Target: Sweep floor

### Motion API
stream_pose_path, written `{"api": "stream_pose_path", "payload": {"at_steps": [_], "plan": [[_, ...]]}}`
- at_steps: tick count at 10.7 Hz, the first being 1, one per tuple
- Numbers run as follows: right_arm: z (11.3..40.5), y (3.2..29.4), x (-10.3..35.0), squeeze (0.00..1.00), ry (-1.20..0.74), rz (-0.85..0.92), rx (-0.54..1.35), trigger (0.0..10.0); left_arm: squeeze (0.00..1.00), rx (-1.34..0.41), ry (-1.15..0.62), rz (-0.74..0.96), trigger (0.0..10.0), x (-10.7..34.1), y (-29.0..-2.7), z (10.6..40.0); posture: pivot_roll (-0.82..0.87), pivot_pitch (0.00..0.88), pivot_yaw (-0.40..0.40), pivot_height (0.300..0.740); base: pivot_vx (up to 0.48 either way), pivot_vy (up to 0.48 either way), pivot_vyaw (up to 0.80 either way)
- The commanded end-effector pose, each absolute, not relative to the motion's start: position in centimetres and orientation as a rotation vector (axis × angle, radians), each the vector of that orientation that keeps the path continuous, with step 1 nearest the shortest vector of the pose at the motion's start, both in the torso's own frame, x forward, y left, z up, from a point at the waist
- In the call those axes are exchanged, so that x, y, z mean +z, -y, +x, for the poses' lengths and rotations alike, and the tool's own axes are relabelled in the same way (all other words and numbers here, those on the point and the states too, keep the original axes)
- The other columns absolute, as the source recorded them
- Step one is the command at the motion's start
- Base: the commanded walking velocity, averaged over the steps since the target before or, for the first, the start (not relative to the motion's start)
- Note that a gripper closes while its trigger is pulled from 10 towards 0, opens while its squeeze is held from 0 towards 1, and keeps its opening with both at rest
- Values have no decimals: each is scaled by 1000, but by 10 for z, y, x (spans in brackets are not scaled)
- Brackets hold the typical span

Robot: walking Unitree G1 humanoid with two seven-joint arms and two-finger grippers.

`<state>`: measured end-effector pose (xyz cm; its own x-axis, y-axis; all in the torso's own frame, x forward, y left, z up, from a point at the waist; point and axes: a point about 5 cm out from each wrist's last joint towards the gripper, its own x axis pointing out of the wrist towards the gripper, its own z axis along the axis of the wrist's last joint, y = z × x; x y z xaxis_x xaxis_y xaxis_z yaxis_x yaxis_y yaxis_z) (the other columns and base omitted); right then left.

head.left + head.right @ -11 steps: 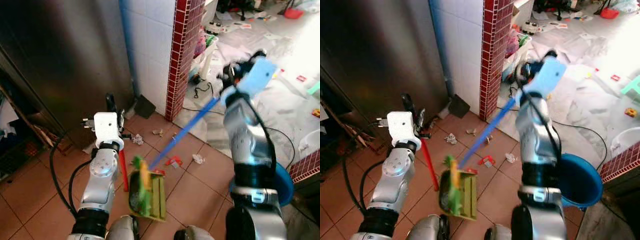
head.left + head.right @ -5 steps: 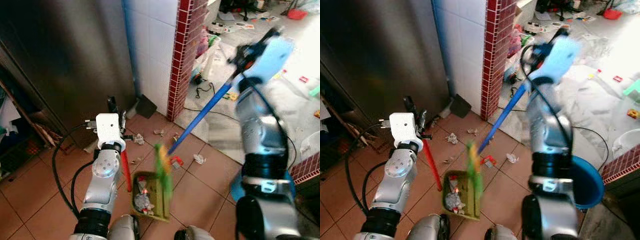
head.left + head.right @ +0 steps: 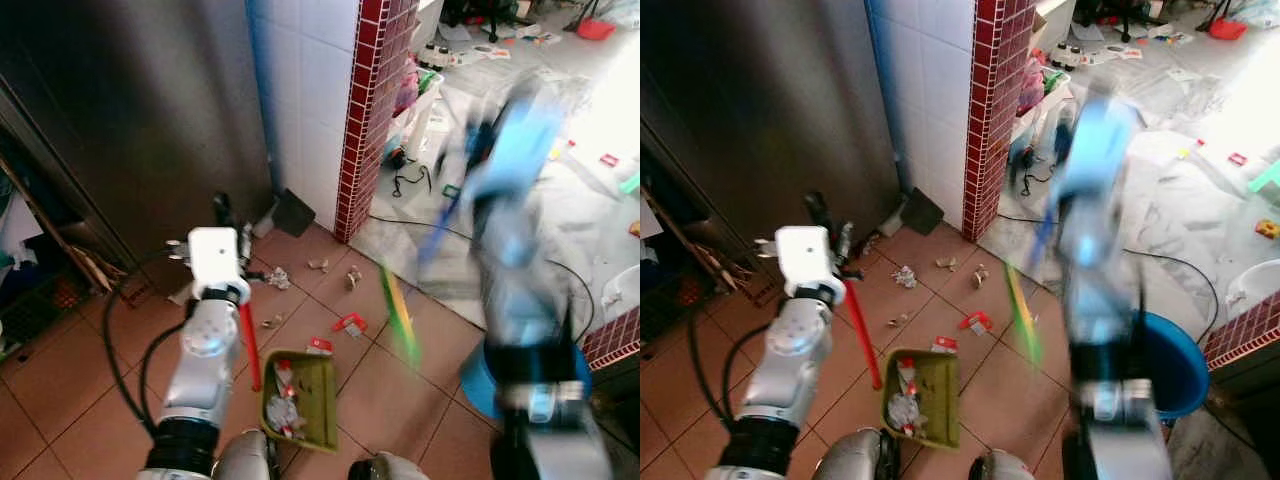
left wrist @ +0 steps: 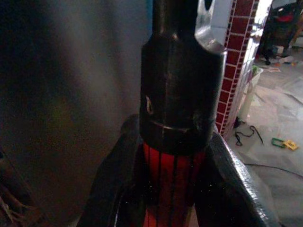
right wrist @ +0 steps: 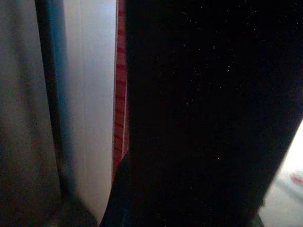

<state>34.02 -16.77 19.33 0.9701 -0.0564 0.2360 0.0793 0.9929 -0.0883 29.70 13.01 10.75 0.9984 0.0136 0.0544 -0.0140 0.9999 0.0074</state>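
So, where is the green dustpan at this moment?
In the left eye view, the green dustpan lies on the tiled floor beside the left arm, its red handle in the left gripper.

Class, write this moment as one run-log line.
left tool: shut on red dustpan handle | dustpan: on floor, holds litter | broom: blurred, swinging right | litter: ahead on tiles
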Motion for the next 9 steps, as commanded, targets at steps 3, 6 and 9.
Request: {"api": "stream_pose_path", "payload": {"at_steps": [3, 6, 9], "plan": [[331, 155, 169, 0, 182, -170, -51, 10000, 0, -19, 142, 16, 10000, 135, -140, 300, -45, 55, -1, 740, 0, 0, -267], [332, 165, 155, 0, 159, -119, -120, 10000, 0, -62, 97, -48, 10000, 128, -134, 298, -58, 17, 46, 740, 0, 0, -800], [331, 157, 157, 0, 209, -213, -92, 10000, 0, -112, 72, -63, 10000, 124, -124, 297, -75, 6, 48, 740, 0, 0, -800]]}}
